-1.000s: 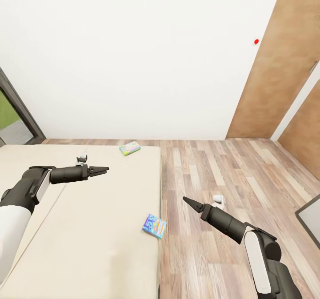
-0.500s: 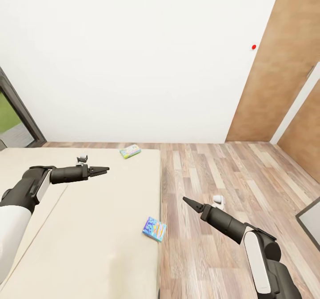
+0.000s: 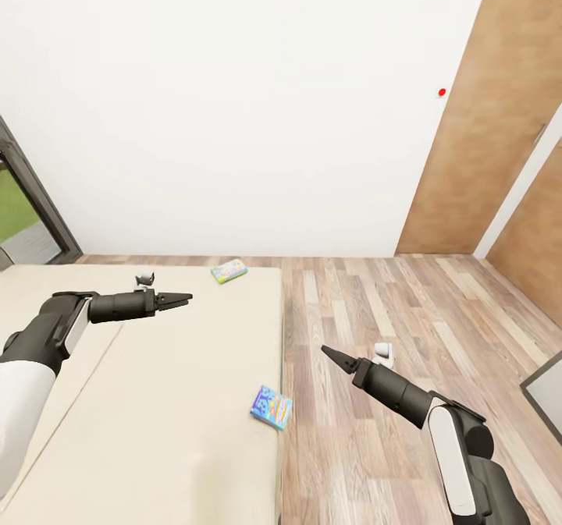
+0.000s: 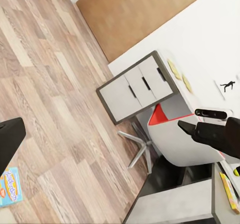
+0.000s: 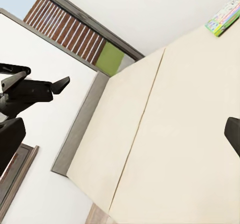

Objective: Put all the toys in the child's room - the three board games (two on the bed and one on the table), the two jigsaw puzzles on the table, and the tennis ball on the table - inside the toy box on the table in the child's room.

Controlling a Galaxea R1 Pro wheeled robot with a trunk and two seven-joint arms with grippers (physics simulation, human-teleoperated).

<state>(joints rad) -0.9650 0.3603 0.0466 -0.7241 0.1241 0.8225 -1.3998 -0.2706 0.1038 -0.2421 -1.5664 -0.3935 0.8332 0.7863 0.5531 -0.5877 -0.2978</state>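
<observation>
1. I see the wide low bed with a plain beige mattress (image 3: 156,400) below both arms, on the wood-plank floor (image 3: 406,306).
2. The green-edged board game box (image 3: 229,271) lies on the bed at its far edge, near the white wall (image 3: 234,104).
3. The blue-purple board game box (image 3: 272,406) lies on the bed at its edge beside the floor.
4. My left gripper (image 3: 181,299) hangs above the bed, fingers wide apart, holding nothing.
5. My right gripper (image 3: 332,356) hangs over the floor just beside the bed, fingers wide apart, empty.
6. In the left wrist view, a white-topped bench with pale grey drawer fronts (image 4: 136,86) stands against the wall.
</observation>
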